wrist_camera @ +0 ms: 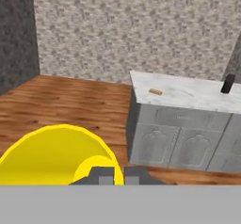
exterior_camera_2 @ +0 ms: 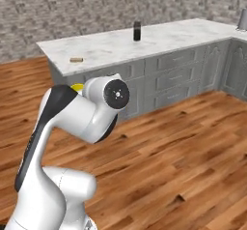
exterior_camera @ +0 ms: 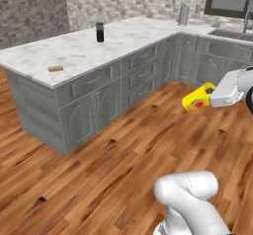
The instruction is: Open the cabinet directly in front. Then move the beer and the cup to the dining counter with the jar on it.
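One small tan block point(exterior_camera: 55, 68) far left on long white grey-veined marble table point(exterior_camera: 74, 51), then small black grey-topped jar point(exterior_camera: 100, 32) upright mid-top. Further right, bright yellow cylindrical cup point(exterior_camera: 195, 98) carried above wood floor, clamped tight in closed end effector point(exterior_camera: 210, 97). Best kept level, brought over bare marble near jar, lowered gently before release.

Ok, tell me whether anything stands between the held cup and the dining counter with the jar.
Nothing visible does. The cup, held in the gripper, hangs over open wood floor, and the dining counter by the jar is bare apart from a small tan block.
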### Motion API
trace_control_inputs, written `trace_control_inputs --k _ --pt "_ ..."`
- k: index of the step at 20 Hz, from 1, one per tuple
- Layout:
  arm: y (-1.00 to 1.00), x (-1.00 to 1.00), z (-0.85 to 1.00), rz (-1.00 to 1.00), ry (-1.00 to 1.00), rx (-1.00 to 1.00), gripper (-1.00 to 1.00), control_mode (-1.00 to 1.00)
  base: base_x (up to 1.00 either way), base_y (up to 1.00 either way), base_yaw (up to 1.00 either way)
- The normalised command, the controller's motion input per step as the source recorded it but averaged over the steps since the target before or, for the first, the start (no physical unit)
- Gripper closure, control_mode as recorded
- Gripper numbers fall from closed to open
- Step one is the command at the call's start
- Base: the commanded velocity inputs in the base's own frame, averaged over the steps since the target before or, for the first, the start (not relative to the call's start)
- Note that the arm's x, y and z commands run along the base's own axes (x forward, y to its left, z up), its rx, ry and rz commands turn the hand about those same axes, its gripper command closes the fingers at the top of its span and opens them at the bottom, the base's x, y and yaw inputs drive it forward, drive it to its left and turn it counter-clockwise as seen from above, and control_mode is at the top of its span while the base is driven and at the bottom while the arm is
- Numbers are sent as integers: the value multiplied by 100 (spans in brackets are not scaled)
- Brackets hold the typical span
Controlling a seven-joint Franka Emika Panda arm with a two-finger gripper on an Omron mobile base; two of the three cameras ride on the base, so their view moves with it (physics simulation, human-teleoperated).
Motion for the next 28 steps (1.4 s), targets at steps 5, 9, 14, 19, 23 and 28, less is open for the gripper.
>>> trace_control_inputs --k 5,9,14,19,23,28 --pt "0 0 0 0 0 0 100 100 100 -26 23" --pt "0 0 0 0 0 0 100 100 100 -50 26" --pt "0 0 0 0 0 0 100 100 100 -79 20" --pt "0 0 0 0 0 0 100 100 100 -90 18" --pt "0 0 0 0 0 0 100 100 100 -94 16" --pt "0 0 0 0 0 0 100 100 100 -99 15"
